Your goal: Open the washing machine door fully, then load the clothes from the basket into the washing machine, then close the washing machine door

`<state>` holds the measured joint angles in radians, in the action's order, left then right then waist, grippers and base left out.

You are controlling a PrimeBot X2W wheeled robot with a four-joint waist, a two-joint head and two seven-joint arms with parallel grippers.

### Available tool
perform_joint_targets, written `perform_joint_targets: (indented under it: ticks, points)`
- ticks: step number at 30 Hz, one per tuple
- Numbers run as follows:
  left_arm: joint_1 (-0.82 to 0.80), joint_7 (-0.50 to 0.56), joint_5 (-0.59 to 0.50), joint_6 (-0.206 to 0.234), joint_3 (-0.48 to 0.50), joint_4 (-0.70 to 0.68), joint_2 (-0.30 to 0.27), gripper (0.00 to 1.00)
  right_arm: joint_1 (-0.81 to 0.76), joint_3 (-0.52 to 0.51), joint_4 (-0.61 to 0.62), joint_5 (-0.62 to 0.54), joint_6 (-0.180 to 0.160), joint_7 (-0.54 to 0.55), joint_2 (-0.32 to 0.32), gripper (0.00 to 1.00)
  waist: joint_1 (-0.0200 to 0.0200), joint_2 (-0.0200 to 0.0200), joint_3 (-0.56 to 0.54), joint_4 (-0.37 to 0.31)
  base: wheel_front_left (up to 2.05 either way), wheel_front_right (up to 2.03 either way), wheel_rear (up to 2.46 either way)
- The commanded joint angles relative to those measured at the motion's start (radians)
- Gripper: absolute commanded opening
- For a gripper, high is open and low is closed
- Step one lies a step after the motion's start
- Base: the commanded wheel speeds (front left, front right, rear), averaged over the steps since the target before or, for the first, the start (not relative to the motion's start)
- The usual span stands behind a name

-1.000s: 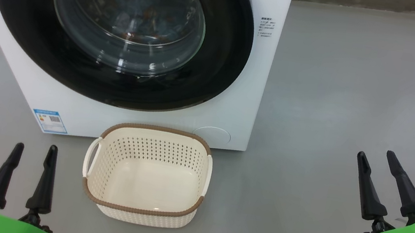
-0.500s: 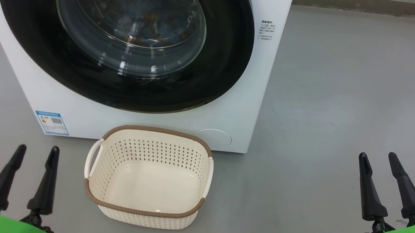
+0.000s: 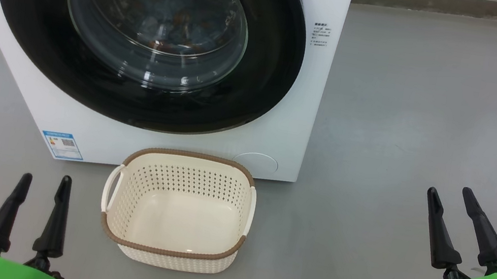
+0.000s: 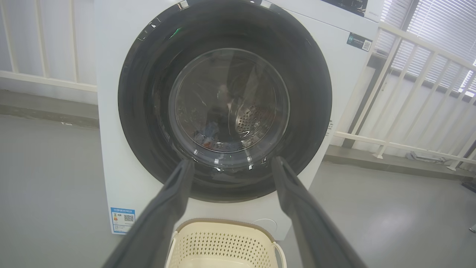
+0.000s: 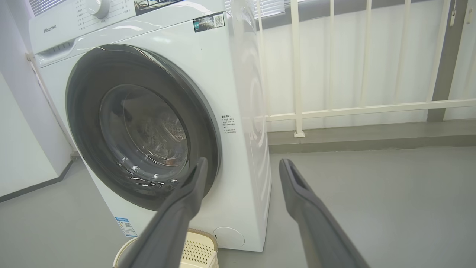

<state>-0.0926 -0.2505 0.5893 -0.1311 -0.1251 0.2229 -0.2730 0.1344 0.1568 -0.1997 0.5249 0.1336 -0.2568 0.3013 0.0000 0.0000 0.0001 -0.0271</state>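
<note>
Right gripper (image 3: 448, 190) is drawn slightly lower, 3 o'clock of basket (image 3: 191, 154); left gripper (image 3: 46, 177), 9 o'clock (both spread wide).

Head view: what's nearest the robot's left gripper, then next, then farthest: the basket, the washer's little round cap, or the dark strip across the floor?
From the left gripper:
1. basket, just to its right on the floor.
2. round cap, behind the basket, low on the washing machine.
3. dark strip, far back at the top right.
</note>
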Motion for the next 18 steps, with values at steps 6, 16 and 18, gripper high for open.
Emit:
perform_joint_targets:
  ticks: [6, 16, 18]
  points:
    - [-0.018, -0.001, 0.013, 0.004, 0.031, -0.027, -0.038, 1.0, 0.01, 0.01, 0.021, -0.013, -0.003, -0.005, 0.012, 1.0, 0.0, 0.0, 0.002, 0.0, 0.0, 0.0, 0.0]
    - [-0.017, -0.002, 0.018, 0.005, 0.025, -0.031, -0.043, 1.0, 0.008, 0.01, 0.02, -0.015, -0.003, -0.005, 0.01, 1.0, 0.0, 0.0, 0.004, -0.001, 0.0, 0.0, 0.0]
    - [-0.017, -0.002, 0.019, 0.005, 0.024, -0.031, -0.043, 1.0, 0.008, 0.01, 0.019, -0.015, -0.003, -0.005, 0.01, 1.0, 0.0, 0.0, 0.004, -0.001, 0.0, 0.0, 0.0]
